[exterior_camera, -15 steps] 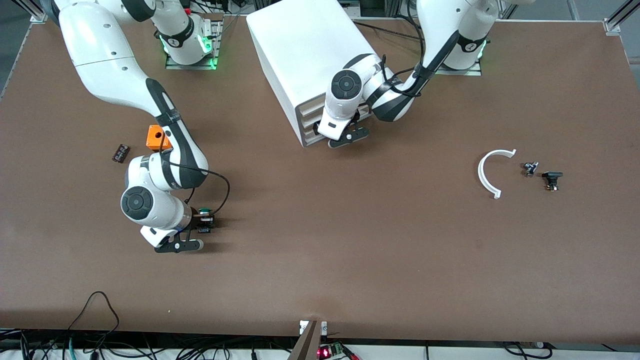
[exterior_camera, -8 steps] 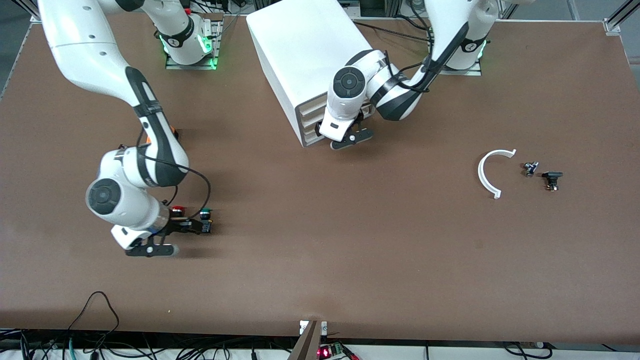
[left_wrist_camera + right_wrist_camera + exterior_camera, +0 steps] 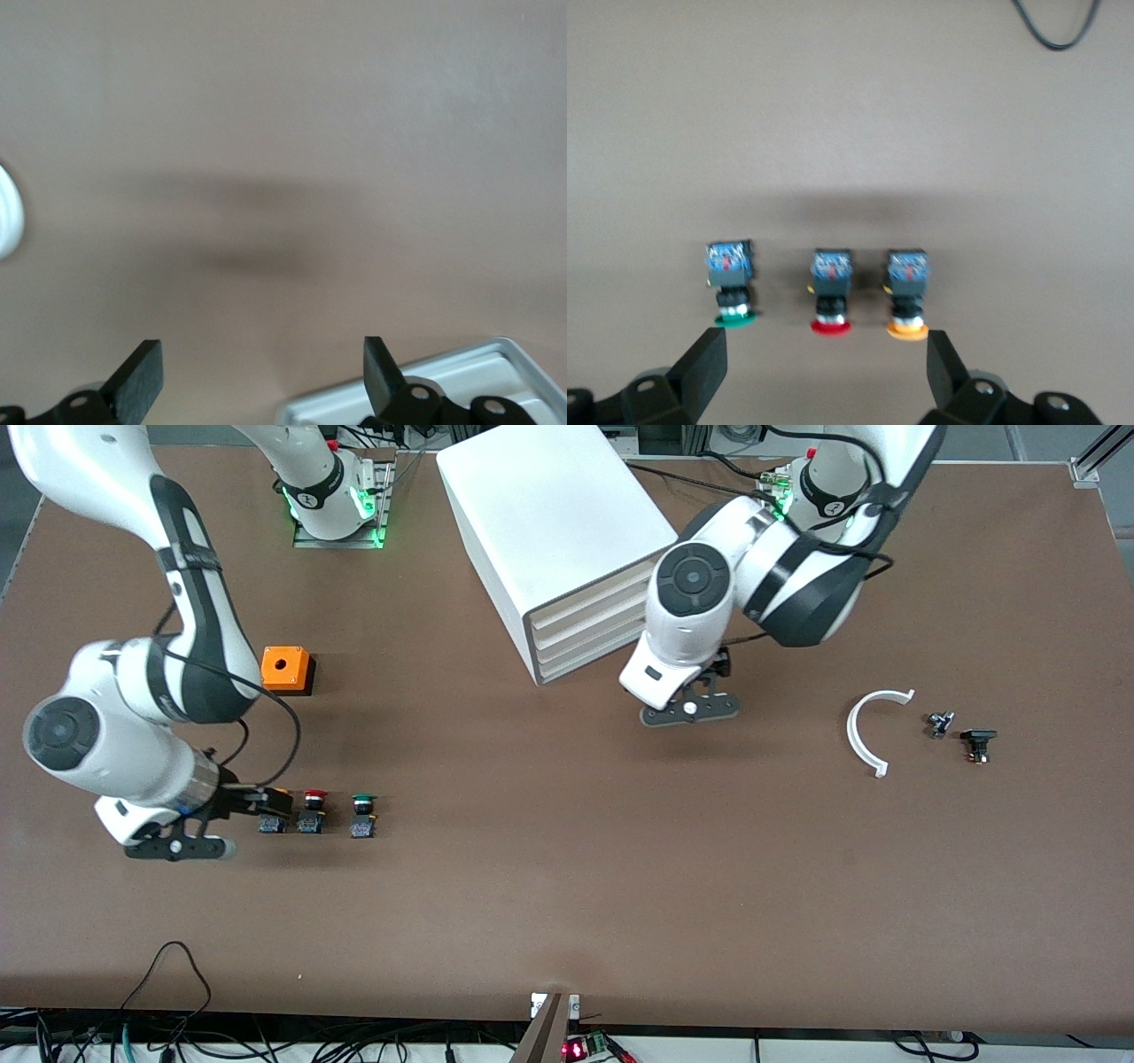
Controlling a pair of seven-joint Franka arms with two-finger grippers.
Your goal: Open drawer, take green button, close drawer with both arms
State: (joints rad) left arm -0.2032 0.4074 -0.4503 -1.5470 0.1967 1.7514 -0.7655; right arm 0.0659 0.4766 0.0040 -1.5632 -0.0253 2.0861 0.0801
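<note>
The green-capped button (image 3: 362, 815) (image 3: 731, 283) lies on the table in a row with a red-capped one (image 3: 312, 811) (image 3: 831, 297) and a yellow-capped one (image 3: 907, 297). My right gripper (image 3: 275, 804) (image 3: 824, 363) is open and holds nothing. It sits at the yellow end of the row, apart from the green button. The white cabinet (image 3: 549, 522) has its stacked drawer fronts (image 3: 589, 624) all flush and shut. My left gripper (image 3: 709, 682) (image 3: 261, 363) hangs open and empty over bare table, just off the cabinet's front corner.
An orange box (image 3: 285, 669) stands near the right arm. Toward the left arm's end of the table lie a white curved strip (image 3: 873, 731) and two small dark parts (image 3: 939, 722) (image 3: 977, 742).
My right gripper opened, left the green button lying by the red one, and drew back toward the right arm's end of the table. My left gripper pulled away from the drawer fronts.
</note>
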